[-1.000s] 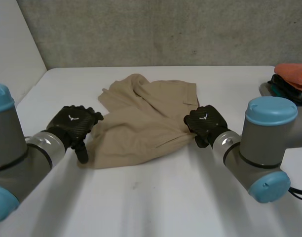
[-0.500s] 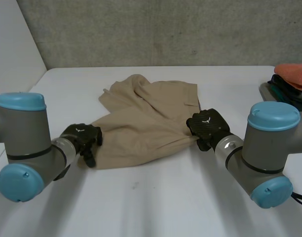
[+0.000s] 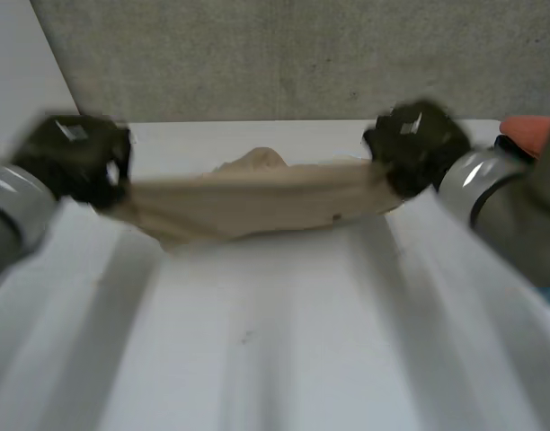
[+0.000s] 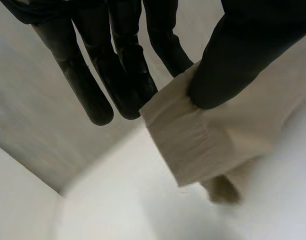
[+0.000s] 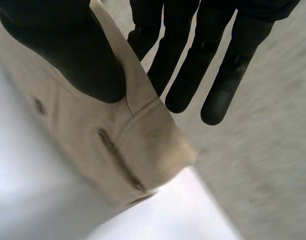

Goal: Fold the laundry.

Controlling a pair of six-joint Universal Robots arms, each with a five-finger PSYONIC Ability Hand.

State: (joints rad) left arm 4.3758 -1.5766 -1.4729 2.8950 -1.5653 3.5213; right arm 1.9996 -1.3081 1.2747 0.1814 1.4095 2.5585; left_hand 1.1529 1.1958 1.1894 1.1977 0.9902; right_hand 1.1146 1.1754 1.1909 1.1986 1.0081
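Now you hold the beige garment (image 3: 257,202) above the worktop (image 3: 284,350), pinched thumb-to-fingers at one end by your left hand (image 4: 228,55) and at the other by your right hand (image 5: 58,45), likely to pull it flat for folding. Its long axis runs side to side, sagging slightly mid-span.

No word, number or brand could be read; the only sign was a small pale mark on the back of the left hand (image 3: 73,157) and the right hand (image 3: 417,144), at either end of the beige cloth (image 3: 257,202), too blurred to make out.
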